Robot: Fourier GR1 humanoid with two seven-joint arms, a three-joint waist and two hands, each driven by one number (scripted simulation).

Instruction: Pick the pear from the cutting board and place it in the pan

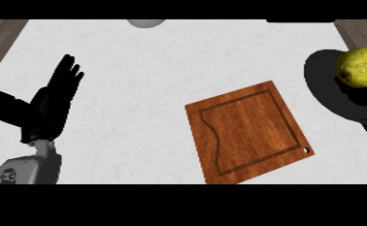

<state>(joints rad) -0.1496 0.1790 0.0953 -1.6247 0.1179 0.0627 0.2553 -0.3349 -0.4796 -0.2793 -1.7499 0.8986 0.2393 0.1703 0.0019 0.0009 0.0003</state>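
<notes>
Where the pear [354, 67] lies, at the far right edge, we see it resting in the black pan [324, 82]. We find the wooden board [247, 133] bare on the white table [143, 74]. At left, our left hand [54, 99] rests open, fingers straight, holding nothing.

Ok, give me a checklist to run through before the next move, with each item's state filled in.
1. Pear off the cutting board: ok, the board's top is bare.
2. Pear inside the pan: ok, it sits over the dark pan at the view's right edge.
3. Pear resting steady: cannot tell, the edge cuts it off.
4. Left robot hand out of the way: ok, open at the left, fingers up, touching nothing.
5. Right robot hand released: cannot tell, it does not show.
</notes>
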